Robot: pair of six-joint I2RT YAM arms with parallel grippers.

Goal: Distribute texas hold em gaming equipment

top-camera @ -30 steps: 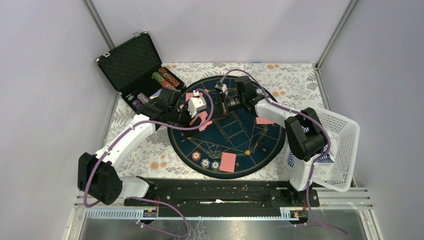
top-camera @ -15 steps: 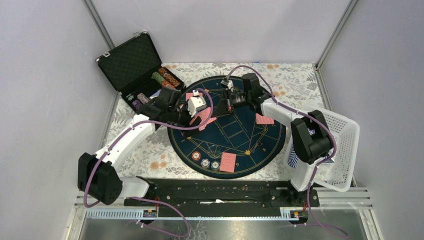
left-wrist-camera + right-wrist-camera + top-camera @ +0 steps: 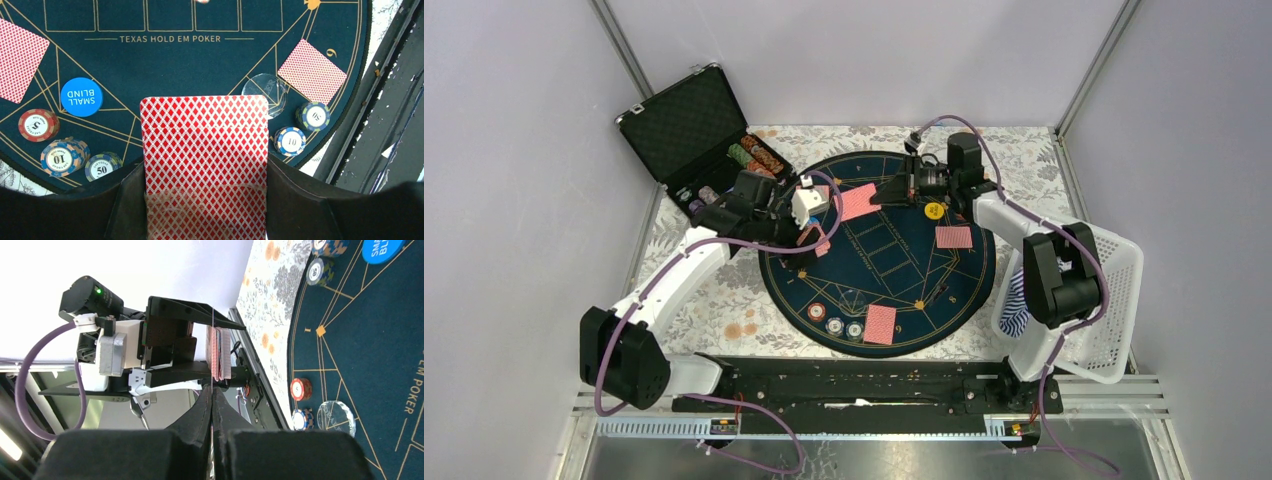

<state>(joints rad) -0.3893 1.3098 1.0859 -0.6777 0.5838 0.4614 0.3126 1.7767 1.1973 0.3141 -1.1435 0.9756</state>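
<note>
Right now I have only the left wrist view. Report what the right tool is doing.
Observer: The right tool is shut on one red-backed card, seen edge-on in its own camera.
Operator: Give me that card's position.
Observer: It hangs over the far side of the poker mat, between the right tool and the deck in the left tool.
Operator: Name any button outside my view.
Observer: A yellow button disc lies on the mat close to the right tool.

Plain pale grey walls (image 3: 514, 150) meet at aluminium corner posts (image 3: 622, 50) behind a floral-patterned tablecloth (image 3: 1014, 150) under even light.
</note>
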